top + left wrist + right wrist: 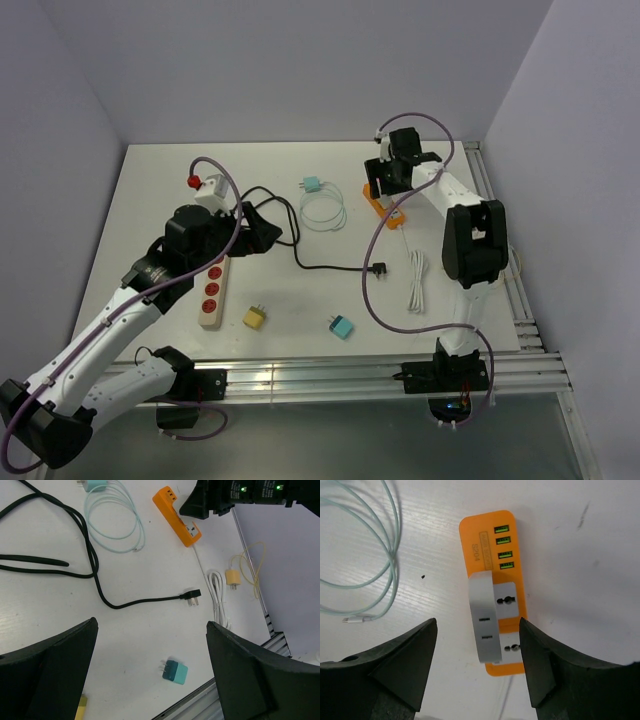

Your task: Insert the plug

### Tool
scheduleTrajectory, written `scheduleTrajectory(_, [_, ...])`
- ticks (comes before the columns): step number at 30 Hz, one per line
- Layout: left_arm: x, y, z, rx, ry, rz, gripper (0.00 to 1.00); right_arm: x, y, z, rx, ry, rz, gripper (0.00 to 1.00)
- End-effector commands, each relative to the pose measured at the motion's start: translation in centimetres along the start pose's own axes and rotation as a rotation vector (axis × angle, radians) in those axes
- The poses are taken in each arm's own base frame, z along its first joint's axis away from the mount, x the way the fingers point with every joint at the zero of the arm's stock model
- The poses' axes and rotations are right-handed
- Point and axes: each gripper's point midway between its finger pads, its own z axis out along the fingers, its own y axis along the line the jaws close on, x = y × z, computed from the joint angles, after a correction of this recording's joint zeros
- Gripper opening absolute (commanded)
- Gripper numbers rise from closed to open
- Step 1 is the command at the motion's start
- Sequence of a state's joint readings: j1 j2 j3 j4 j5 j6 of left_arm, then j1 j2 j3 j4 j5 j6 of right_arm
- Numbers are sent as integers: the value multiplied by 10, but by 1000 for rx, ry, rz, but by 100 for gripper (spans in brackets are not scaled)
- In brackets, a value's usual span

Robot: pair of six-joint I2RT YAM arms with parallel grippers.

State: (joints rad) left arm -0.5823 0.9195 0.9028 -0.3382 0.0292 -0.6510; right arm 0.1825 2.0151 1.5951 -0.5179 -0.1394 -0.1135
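A grey adapter plug (492, 615) sits on the orange power strip (492, 545) at two o'clock on the white worktop (270, 165), apparently seated in a socket. The right fingers (405, 665) stand apart, flanking it. The left fingers (50, 670) gape wide at nine o'clock, holding nothing. The adapter looks light, rigid and smooth, and its long flat sides seem best to pinch.

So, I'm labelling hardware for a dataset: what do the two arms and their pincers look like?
The left arm and right arm have white links, black joints and a looping purple cable each. The left pincer and right pincer have broad black wedge-shaped fingers.
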Motion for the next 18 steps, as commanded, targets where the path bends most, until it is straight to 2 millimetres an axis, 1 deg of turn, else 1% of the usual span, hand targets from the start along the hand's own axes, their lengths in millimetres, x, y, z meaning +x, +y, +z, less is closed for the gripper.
scheduleTrajectory(1, [-7, -7, -5, 33, -37, -8, 95, -40, -13, -48, 100, -150, 59, 74])
scheduleTrajectory(2, [-7, -7, -5, 33, -36, -10, 95, -42, -16, -55, 130, -164, 94, 75])
scheduleTrajectory(3, [-7, -7, -6, 36, -37, -9, 95, -50, -17, -67, 144, -197, 103, 100])
scheduleTrajectory(4, [-6, -8, -6, 38, -34, -9, 95, -50, -26, -74, 204, -209, 146, 100])
scheduleTrajectory(5, [-6, -8, -6, 39, -35, -6, 95, -52, -28, -80, 222, -224, 196, 100])
scheduleTrajectory(7, [-6, -9, -6, 44, -31, -5, 95, -54, -34, -94, 267, -242, 243, 100])
scheduleTrajectory(8, [-5, -9, -6, 47, -29, -3, 95, -54, -34, -97, 278, -246, 288, 100])
scheduleTrajectory(9, [-5, -8, -6, 44, -26, -4, 95, -50, -35, -100, 289, -226, 306, 100])
scheduleTrajectory(10, [-3, -7, -6, 41, -22, -2, 95, -53, -37, -105, 304, -234, 328, 100])
scheduleTrajectory(11, [-3, -8, -6, 45, -19, -3, 95, -51, -48, -110, 382, -243, 405, 100])
scheduleTrajectory(12, [-1, -6, -5, 34, -10, -3, 95, -40, -56, -112, 435, -206, 450, 100])
scheduleTrajectory(13, [-2, -7, -5, 33, -7, -2, 96, -36, -62, -117, 477, -204, 497, 100])
scheduleTrajectory(14, [-3, -7, -4, 29, -3, -1, 96, -28, -70, -124, 532, -206, 582, 100])
scheduleTrajectory(15, [7, -1, 0, -2, 48, -3, 96, -20, -83, -128, 558, -207, 637, 100])
scheduleTrajectory(16, [1, -7, 0, 0, 52, -4, 95, 0, -88, -123, 564, -169, 678, 100])
scheduleTrajectory(17, [2, -6, 1, -10, 73, -1, 95, 3, -86, -127, 514, -180, 733, 100])
scheduleTrajectory(18, [8, -5, 6, -15, 109, 0, 93, 12, -89, -128, 499, -170, 766, 99])
